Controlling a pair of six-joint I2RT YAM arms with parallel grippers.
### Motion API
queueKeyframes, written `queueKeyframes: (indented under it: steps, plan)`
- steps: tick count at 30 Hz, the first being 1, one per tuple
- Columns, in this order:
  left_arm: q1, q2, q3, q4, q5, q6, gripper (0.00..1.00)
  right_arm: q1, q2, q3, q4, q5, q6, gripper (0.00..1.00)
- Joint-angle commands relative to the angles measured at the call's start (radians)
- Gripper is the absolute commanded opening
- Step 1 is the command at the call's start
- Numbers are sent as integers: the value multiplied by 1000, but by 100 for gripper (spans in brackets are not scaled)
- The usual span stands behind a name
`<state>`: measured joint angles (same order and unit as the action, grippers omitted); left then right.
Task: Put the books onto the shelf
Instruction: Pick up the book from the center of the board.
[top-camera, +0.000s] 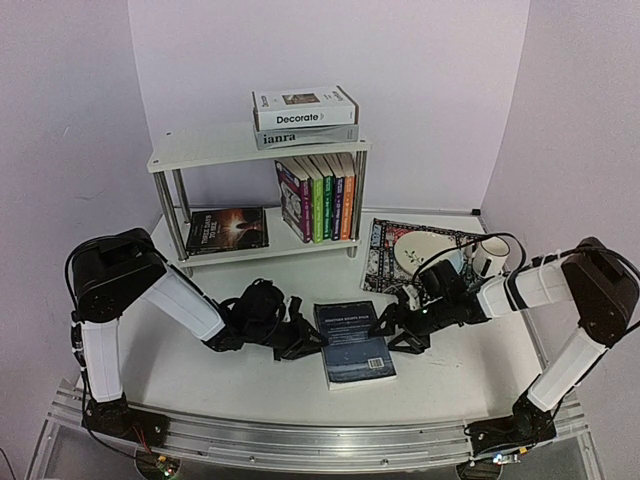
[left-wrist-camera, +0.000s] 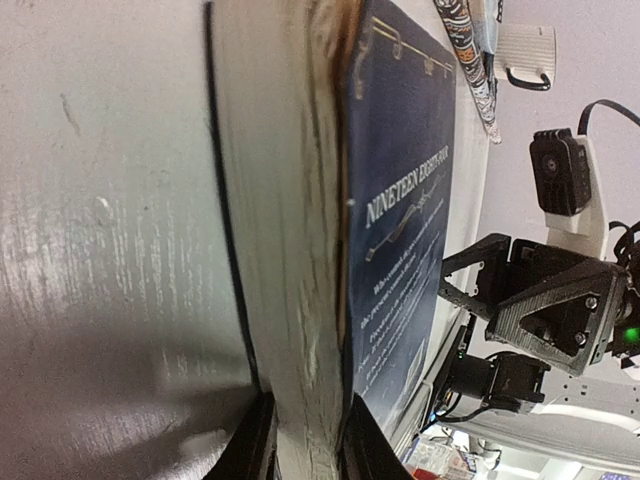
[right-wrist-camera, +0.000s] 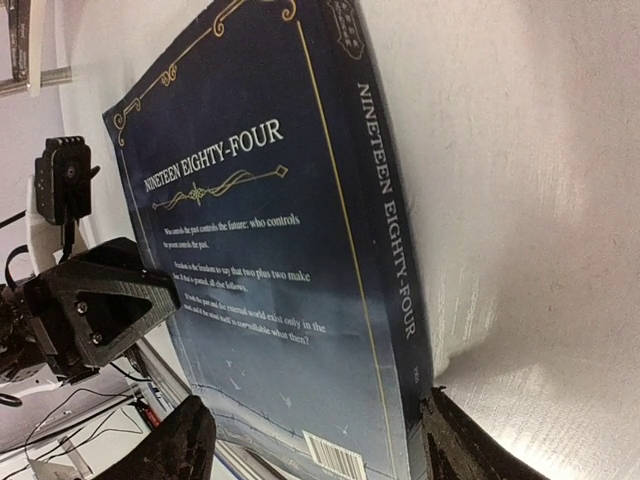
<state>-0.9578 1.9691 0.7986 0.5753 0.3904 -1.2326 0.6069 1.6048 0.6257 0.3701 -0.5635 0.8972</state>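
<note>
Left gripper (top-camera: 308, 340) is seen closed on the left edge of the navy book (top-camera: 355, 345), which lies flat on the table (top-camera: 200, 370), near the middle. In the left wrist view its fingers (left-wrist-camera: 250, 445) are pressed against both faces of the page block, one under the book and one on the cover. The back cover is turned up, and "Nineteen Eighty-Four" can be read on it and on the spine.

At the book's right edge the right gripper (top-camera: 395, 330) is held wide open. Its fingers (right-wrist-camera: 190, 440) are spread either side of the spine's near end; whether they touch it cannot be told.

Farther back, the shelf (top-camera: 200, 150) is placed against the wall. A dark book (top-camera: 227, 230) is laid flat on the left of the lower tier, and a row of paperbacks (top-camera: 320, 195) is stood upright on its right. On the top tier, at the right, "Decorate" (top-camera: 303, 107) is stacked on "ianra" (top-camera: 300, 136).

Right of the shelf, a placemat (top-camera: 385, 250) is spread on the table, with a plate (top-camera: 425, 245) set on it and a mug (top-camera: 490, 255) at its right edge.
</note>
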Motion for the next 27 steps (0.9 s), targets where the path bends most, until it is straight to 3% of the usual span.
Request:
queueKeyframes:
  steps: [1,4,8,16,21,27]
  plan:
    - [-9,23,47,38,27,11,19,14,-58,-4,89,-91,56,71]
    - [-6,24,66,40,47,35,17,14,-88,-6,95,-97,68,71]
    - [8,3,66,45,70,70,1,14,-127,12,12,-46,14,72]
    - [48,-69,22,86,131,120,0,11,-105,63,-277,177,-161,85]
    - [68,-102,-35,185,170,101,0,11,-100,50,-268,167,-154,88]
    - [96,-85,-107,481,252,-38,0,11,-105,-17,-66,40,-46,85]
